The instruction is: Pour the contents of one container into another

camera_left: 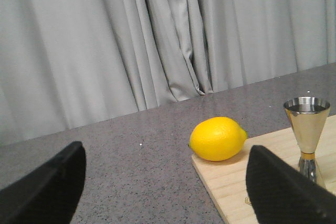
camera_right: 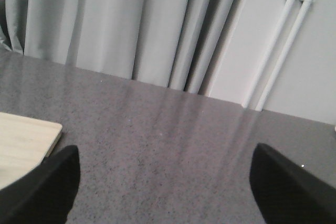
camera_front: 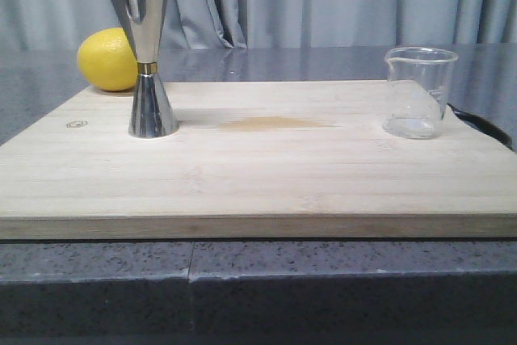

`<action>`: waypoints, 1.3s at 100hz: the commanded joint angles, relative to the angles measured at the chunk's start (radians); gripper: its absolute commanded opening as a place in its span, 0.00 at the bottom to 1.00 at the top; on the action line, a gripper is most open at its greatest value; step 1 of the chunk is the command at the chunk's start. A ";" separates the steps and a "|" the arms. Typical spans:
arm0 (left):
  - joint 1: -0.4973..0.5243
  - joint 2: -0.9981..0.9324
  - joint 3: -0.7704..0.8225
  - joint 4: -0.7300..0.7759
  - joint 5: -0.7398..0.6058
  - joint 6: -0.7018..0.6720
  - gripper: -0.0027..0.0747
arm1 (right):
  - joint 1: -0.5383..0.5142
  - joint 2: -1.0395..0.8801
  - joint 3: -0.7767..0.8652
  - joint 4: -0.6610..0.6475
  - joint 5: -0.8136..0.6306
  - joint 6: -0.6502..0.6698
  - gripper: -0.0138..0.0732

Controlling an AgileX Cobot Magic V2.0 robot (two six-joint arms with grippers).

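On the wooden cutting board [camera_front: 258, 175] that lies on the grey speckled bench [camera_front: 97, 276], the front view shows the glass beaker [camera_front: 417, 91] near the board's right edge. It is small, clear and thin, with a pour spout on its rim. It looks empty, light, smooth and easy to break, so a soft grip around its middle seems best. The steel jigger [camera_front: 146, 60] stands upright near the far left corner, well apart from it. It is shiny, hourglass-shaped, with a gold band, and may tip easily. A bumpy yellow lemon [camera_front: 107, 59] sits just behind it.

In the left wrist view, the left gripper [camera_left: 168, 192] has its black fingers [camera_left: 283, 192] spread wide, holding nothing.

In the right wrist view, the right gripper [camera_right: 165, 190] is wide open too, over bare bench.
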 commanded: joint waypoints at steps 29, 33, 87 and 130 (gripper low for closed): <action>0.002 0.014 0.028 -0.006 -0.136 -0.008 0.53 | 0.002 0.016 -0.001 0.058 -0.104 0.001 0.58; 0.002 0.014 0.028 -0.006 -0.136 -0.008 0.46 | 0.002 0.016 -0.001 0.058 -0.101 0.001 0.52; 0.002 0.014 0.028 -0.006 -0.138 -0.008 0.01 | 0.002 0.016 -0.001 0.061 -0.091 0.001 0.07; 0.002 0.014 0.028 -0.006 -0.138 -0.008 0.01 | 0.002 0.016 -0.001 0.061 -0.091 0.001 0.07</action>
